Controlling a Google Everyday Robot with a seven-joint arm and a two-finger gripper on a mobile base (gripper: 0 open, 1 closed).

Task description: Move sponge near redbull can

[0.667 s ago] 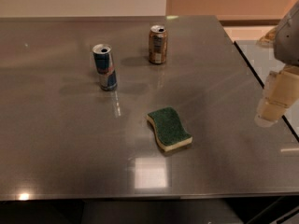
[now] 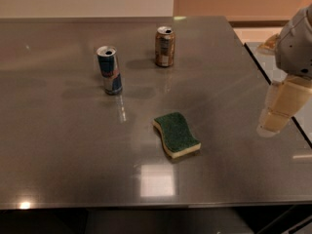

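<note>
Two cans upright on table (image 2: 58, 145): redbull can (image 2: 109, 69) upper left, brown can (image 2: 165, 46) top centre. Sponge (image 2: 176, 134) lies flat mid-frame, green side up, well apart from redbull can, long axis running upper left to lower right. Gripper (image 2: 279, 112) hangs at right edge, clear of sponge; it's open. Step, I'd judge: approach, pre-grasp. Next: come left over sponge, grip across its short width.

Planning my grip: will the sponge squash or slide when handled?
The sponge lies flat, foam under a scouring top, so it probably compresses and won't roll. On the glossy table it may slide if nudged. The hand hangs at the view's right, clear of it.
</note>
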